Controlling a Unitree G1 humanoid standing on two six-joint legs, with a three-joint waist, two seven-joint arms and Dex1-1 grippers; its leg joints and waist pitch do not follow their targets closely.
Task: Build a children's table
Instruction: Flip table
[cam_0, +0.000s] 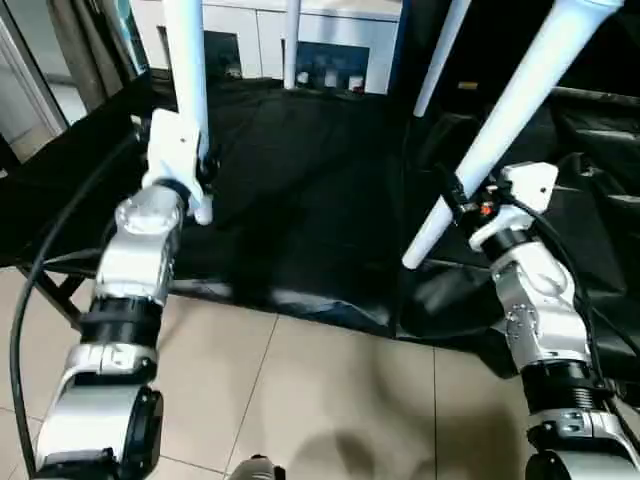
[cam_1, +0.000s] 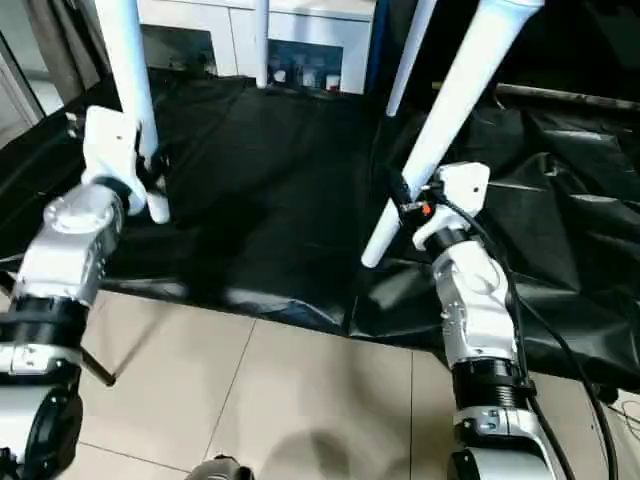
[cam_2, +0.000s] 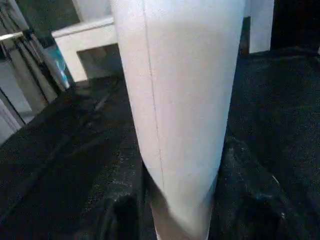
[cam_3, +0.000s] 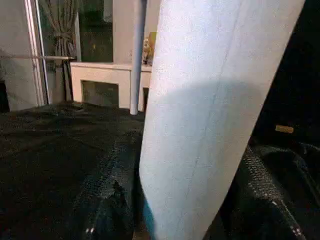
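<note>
A black sheet (cam_0: 300, 190) covers the low surface ahead of the robot, with pale floor tiles (cam_0: 300, 390) in front of it and a white cabinet (cam_0: 330, 45) with glass-fronted compartments behind. The children's table (cam_0: 520, 100) is held up above the sheet, its four white tube legs pointing down while the top is cut off by the upper edge. The left gripper (cam_0: 195, 165) reaches forward and up from its silver forearm and is clamped around the near left leg (cam_0: 188, 80), close to that leg's lower end. The right gripper (cam_0: 470, 205) grips the slanting near right leg (cam_1: 450, 110) a little above its tip. The two far legs (cam_0: 292, 45) hang near the cabinet. Each wrist camera is mostly blocked by its own leg, the black fingers (cam_3: 107, 200) dim beside it.
</note>
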